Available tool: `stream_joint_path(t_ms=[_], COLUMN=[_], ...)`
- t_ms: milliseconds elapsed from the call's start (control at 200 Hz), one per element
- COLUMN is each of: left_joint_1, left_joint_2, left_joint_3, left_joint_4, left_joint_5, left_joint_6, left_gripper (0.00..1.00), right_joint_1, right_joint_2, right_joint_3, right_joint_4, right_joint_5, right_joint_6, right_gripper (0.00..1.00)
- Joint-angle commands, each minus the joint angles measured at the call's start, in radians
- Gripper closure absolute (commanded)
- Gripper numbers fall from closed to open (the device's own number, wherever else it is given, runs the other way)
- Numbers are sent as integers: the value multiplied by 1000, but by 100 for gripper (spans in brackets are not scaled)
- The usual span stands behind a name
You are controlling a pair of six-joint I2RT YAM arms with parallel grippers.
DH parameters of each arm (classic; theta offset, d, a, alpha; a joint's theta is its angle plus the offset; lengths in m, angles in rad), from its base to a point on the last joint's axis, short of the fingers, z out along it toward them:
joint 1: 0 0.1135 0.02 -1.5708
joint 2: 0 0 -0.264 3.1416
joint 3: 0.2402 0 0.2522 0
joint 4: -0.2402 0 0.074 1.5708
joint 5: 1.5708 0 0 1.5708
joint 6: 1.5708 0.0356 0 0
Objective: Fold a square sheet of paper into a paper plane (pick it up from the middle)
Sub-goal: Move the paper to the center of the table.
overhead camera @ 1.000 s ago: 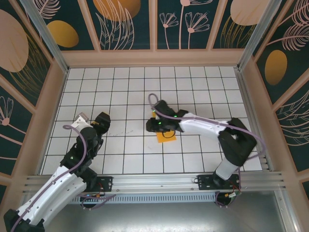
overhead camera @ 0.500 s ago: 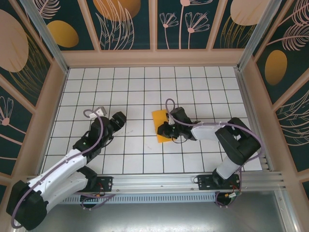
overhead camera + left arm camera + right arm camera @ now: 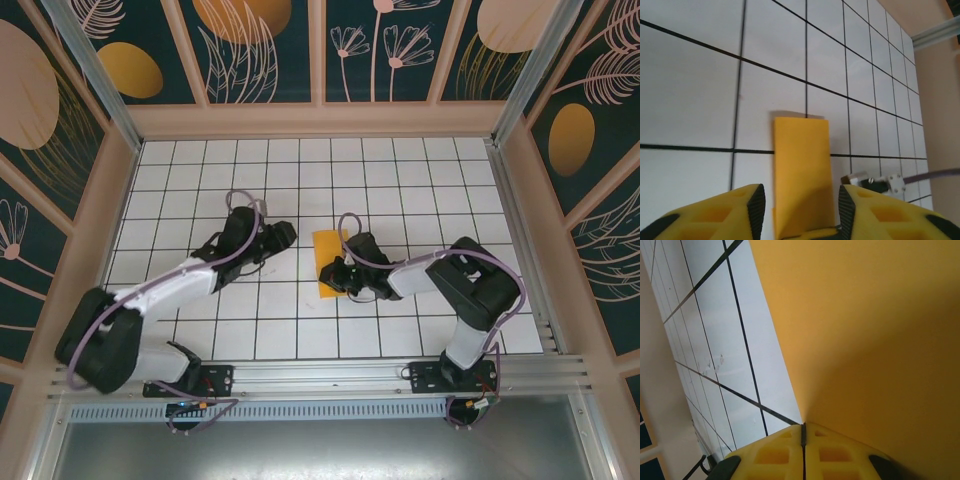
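Right wrist: right hand (image 3: 803, 431) pinches the square sheet of paper (image 3: 865, 330). Left hand part open in the air, left of it.

No text, label, brand mark, numeral or sign is legible; the white tabletop ruled with black grid lines (image 3: 400, 170), the dark leafy wall panels (image 3: 400, 50) and the plain orange-yellow paper sheet (image 3: 328, 250) carry no readable marking.

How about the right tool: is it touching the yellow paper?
Touching. The right wrist view shows the right tool shut on the yellow paper, whose edge runs straight into the seam between its fingers.
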Motion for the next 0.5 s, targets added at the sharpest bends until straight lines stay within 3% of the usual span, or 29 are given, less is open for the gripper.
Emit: stream_joint_path(t_ms=[0,95,280,495], left_joint_1=[7,8,5,4], left_joint_2=[129,231,393,541], left_joint_3=[103,164,235,345], left_joint_4=[43,82,171,125], left_joint_5=[130,197,340,340], left_joint_6=[25,17,9,38], left_gripper=[63,69,67,65], right_joint_1=[6,0,-1,0], right_joint_2=[-82,-96,-72,-9], right_joint_3=[-20,-16,-25,-6], right_joint_4=[-20,-40,2,7], right_joint_5=[54,31,-9,-62], right_joint_6=[-6,-31,-30,-32], right_gripper=[92,92,93,93])
